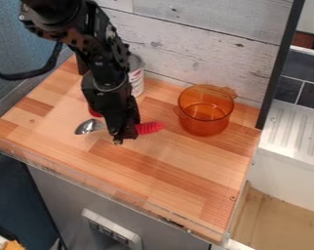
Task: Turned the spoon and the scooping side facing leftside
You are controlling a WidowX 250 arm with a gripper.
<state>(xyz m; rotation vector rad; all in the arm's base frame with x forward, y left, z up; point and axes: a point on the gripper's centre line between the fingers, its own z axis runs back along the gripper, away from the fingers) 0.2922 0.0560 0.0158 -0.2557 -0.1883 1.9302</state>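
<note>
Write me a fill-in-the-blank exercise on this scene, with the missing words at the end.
The scooping end of the spoon points toward the picture's ____ side.
Its ribbed handle is coloured ____.
In the picture, the see-through orange pot stands to the ____ of the gripper.
The tabletop is made of ____.

Missing words: left; red; right; wood.

Spoon (93,126) on counter (153,168), scoop end (86,127) left, handle (149,128) right, toward pot (205,111). Can (136,82) behind spoon and left of pot, near back wall (205,44). Gripper (118,139) over spoon's middle
</note>
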